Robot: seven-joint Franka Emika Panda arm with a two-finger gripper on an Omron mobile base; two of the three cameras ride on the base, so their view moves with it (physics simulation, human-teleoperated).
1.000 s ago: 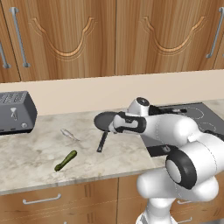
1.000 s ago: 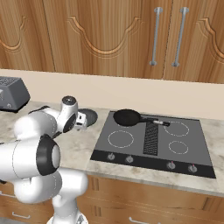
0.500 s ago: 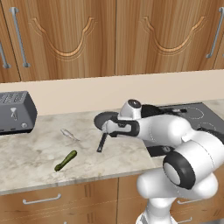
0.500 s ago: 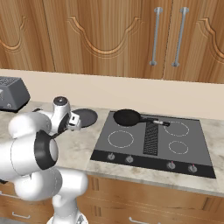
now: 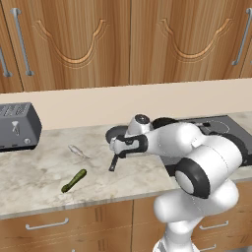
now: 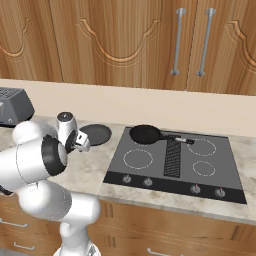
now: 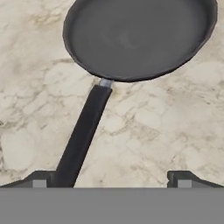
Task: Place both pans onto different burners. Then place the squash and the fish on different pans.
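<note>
The end effector (image 7: pixel 109 178) hangs wide open and empty just above the marble tabletop (image 7: pixel 175 127). A wide black pan (image 7: pixel 140 37) lies straight ahead of it; the pan's long handle (image 7: pixel 81 138) runs back beside one fingertip (image 7: pixel 39 178), probably not touching. A smaller pan (image 6: pixel 146 133) sits on the cooktop (image 6: pixel 150 167), well off to the side. Squash (image 5: pixel 74 180) and fish (image 5: pixel 77 150) lie apart on the opposite side.

A dark pan (image 7: pixel 140 37) lies on the marble counter (image 7: pixel 175 131), its handle (image 7: pixel 81 135) pointing toward seven o'clock.
</note>
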